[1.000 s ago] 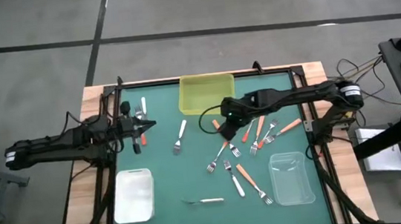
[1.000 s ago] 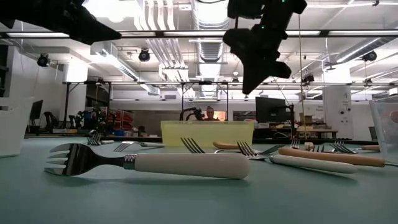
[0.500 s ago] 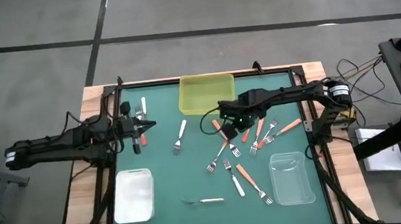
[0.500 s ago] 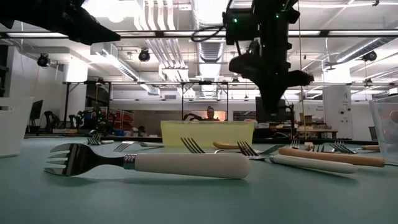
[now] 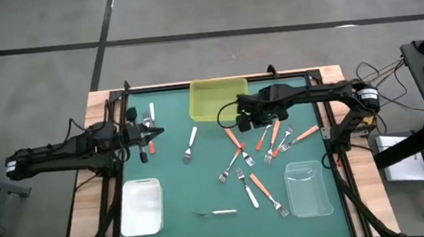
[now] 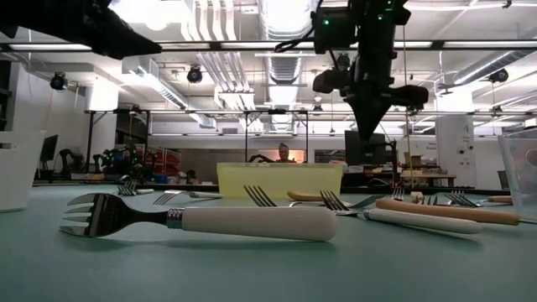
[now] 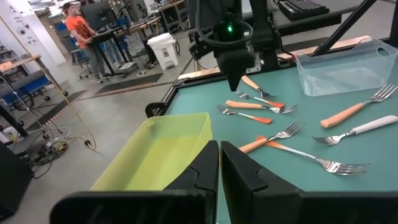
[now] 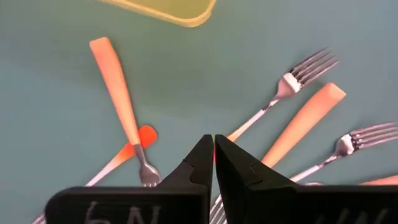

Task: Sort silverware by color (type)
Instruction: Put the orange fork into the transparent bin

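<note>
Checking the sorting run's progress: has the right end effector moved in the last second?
Yes. The right end effector, shut and empty, has shifted to the right, away from the yellow bin.

Yellow bin [image 5: 218,100] at table's [image 5: 179,185] 12 o'clock; white bin [image 5: 142,207] at 8 o'clock; clear bin [image 5: 308,189] at 4 o'clock. Person in orange shirt [image 7: 79,32] beyond, in workshop.

left arm: reaches in level from the worktop's left edge, its dark two-finger left gripper [image 5: 153,132] near the far-left corner, fingers pressed together, empty | right arm: stretches in from the right edge toward the far middle, its dark two-finger right gripper [image 5: 241,121] pointing down, fingers closed, empty
</note>
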{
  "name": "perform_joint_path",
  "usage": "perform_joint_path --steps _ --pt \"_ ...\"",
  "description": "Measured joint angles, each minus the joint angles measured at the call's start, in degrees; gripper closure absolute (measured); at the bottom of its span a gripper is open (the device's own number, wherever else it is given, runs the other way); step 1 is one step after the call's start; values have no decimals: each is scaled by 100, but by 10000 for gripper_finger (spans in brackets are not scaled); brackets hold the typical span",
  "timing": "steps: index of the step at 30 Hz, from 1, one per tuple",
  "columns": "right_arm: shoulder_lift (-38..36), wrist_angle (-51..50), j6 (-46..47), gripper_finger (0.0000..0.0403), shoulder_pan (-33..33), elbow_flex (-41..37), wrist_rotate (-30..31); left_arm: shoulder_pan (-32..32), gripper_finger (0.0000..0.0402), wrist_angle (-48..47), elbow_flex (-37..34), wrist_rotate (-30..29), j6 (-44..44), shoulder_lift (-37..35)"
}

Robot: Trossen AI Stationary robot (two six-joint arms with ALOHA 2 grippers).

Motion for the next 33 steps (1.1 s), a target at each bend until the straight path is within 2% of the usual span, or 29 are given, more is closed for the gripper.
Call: perform_joint_path --steps 5,12,24,33 --pt "-26 -333 553 394 -35 -2 -97 0 402 -41 0 0 -14 -37" --pt "-28 -783 769 394 -35 -4 -73 0 402 -74 0 0 -15 -116" --pt "-105 -872 368 394 -270 -100 250 0 402 -76 0 0 -79 -162" --pt "-243 -774 138 394 -598 -725 276 0 402 -74 0 3 -59 -156"
